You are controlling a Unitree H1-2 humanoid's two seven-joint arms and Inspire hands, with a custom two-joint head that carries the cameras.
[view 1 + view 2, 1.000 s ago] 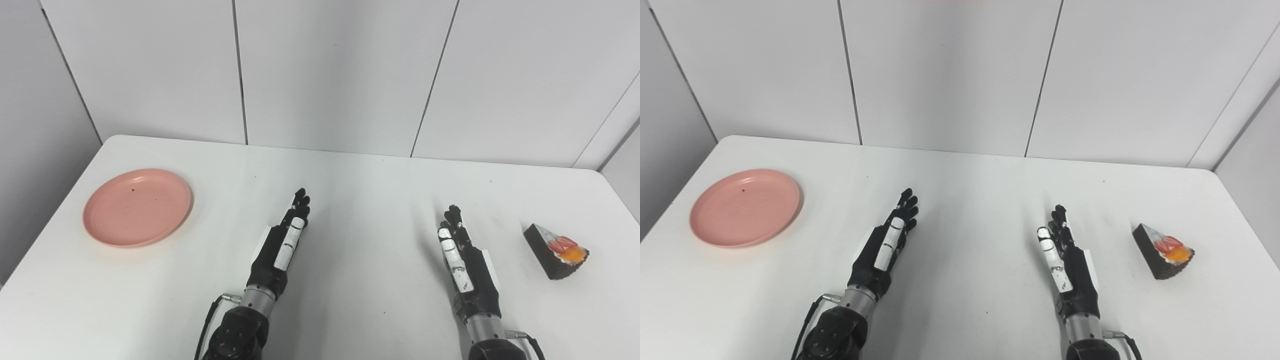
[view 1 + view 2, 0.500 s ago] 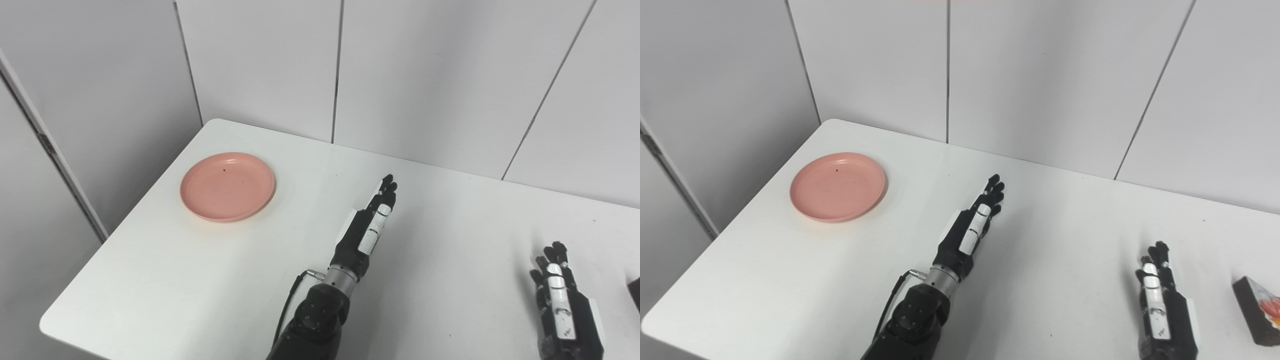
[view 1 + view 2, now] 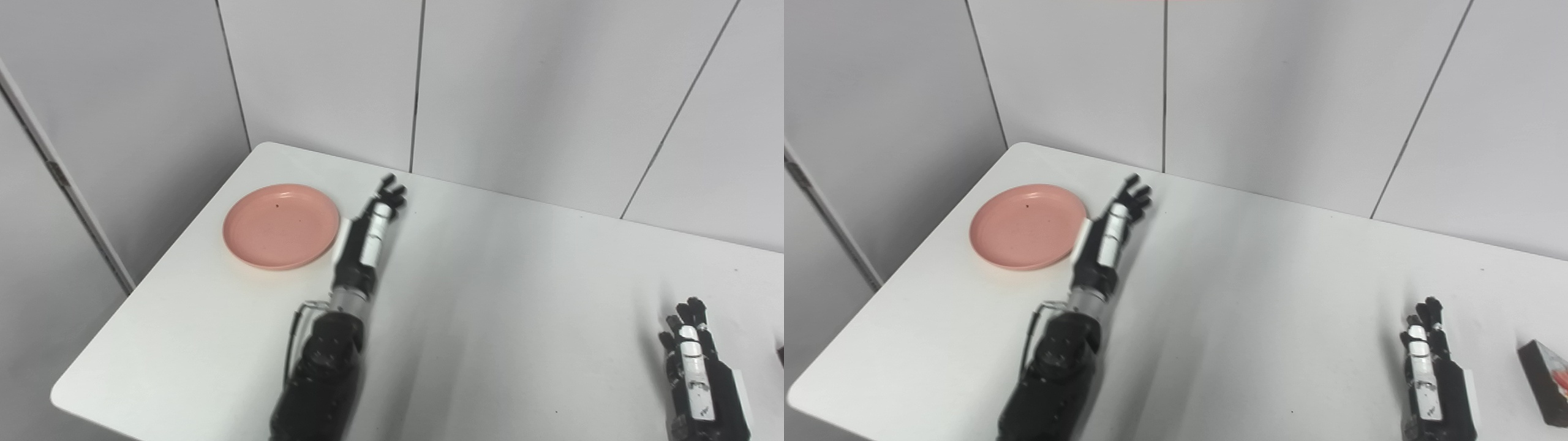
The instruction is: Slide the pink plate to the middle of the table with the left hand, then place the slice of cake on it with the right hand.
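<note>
Two hands were on record at this moment, and you had only one of them at work.

Item: round pink plate [image 3: 281,226], shallow-rimmed, empty. It lay flat near the far left corner of the white table [image 3: 502,288], well off the middle, so the slide was not yet done.

Item: left hand [image 3: 367,229], black with white panels. You were moving it quickly up and to the left, well above the table, by the plate's right rim, edge-on, fingers [image 3: 391,190] extended and apart, gripping nothing. Whether it touched the rim could not be told. That placement looked like a point in passing: from the plate's inner side the hand would most likely have to reach over or behind the rim to draw the plate toward the centre.

Item: right hand [image 3: 1433,367], likewise empty, fingers straight and loosely spread, low at the near right of the table. You kept it waiting near its own object, presumably because its turn depended on the plate.

Item: dark chocolate wedge of cake with red and orange topping [image 3: 1548,381], just right of that hand, apart from it, cut off by the right eye view's edge.
</note>
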